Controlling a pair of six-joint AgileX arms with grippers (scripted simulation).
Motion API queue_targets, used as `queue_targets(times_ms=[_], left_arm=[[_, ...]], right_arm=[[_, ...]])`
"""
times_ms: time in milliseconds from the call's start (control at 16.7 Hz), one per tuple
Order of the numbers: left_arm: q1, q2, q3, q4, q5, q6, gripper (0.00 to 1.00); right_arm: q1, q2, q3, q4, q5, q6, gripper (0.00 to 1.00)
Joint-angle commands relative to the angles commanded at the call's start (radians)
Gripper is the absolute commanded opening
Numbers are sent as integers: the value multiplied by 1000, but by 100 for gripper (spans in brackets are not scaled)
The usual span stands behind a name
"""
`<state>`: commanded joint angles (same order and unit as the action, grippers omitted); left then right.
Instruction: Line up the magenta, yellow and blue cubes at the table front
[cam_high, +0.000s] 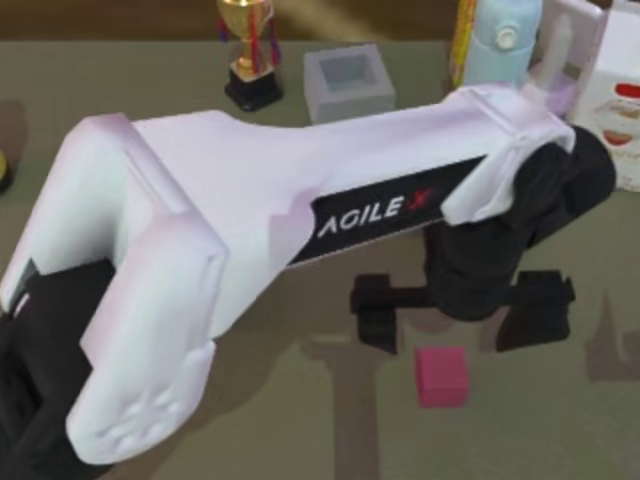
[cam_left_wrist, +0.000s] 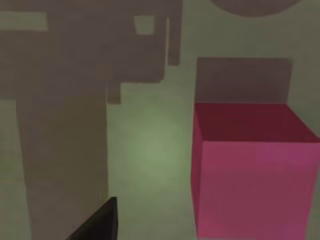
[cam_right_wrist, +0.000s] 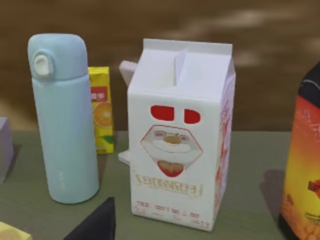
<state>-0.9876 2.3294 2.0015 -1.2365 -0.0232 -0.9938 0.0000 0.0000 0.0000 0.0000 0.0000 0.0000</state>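
Olive-green table (cam_high: 560, 440) fills the top view, clutter along its far edge. Going left to right back there: trophy (cam_high: 248, 55), grey hollow box (cam_high: 348, 82), pale blue flask (cam_high: 503, 40) with a yellow juice carton (cam_high: 463, 40) beside it, white milk carton (cam_high: 620, 105) at the right edge.

My left arm (cam_high: 200, 250) sweeps across from the lower left, and its gripper (cam_high: 462, 310) hangs low over the middle-right of the table, fingers spread wide apart with nothing between them.

Magenta cube (cam_high: 441, 376) sits on the table just in front of that gripper, at the table front, apart from both fingers. The left wrist view shows it close up (cam_left_wrist: 250, 170), standing free.

Yellow and blue cubes: not clearly visible in any view, the arm covers a lot of the table.

My right gripper isn't visible from above; its wrist view only faces the flask (cam_right_wrist: 64, 120) and milk carton (cam_right_wrist: 180, 135), so I can't tell its state.

Risk, as I judge it: the gripper sits off-centre from the cube, so coming down now could land a finger on it and knock it askew.
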Motion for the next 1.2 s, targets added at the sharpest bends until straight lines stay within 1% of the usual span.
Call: queue_targets(times_ms=[120,240,480,660,780,900,1020,1200], left_arm=[[4,-13,52,-63,0,0,100],[6,-20,72,-83,-1,1,100],[0,-17,69,-80,0,1,100],[32,-76,12,-43,-4,11,100],[81,-167,-75,11,-8,29,100],[147,-298,-194,85,-12,55,100],[228,-472,-344,175,-15,93,100],[366,-780,-611,331,-16,176,100]], right_arm=[[0,0,0,0,0,0,100],[0,0,0,0,0,0,100],[0,0,0,0,0,0,100],[13,61,60,-44,1,-23,100],[31,149,148,-103,1,-54,100],[58,282,277,-185,1,-97,100],[89,452,433,-281,0,-147,100],[143,778,709,-452,0,-234,100]])
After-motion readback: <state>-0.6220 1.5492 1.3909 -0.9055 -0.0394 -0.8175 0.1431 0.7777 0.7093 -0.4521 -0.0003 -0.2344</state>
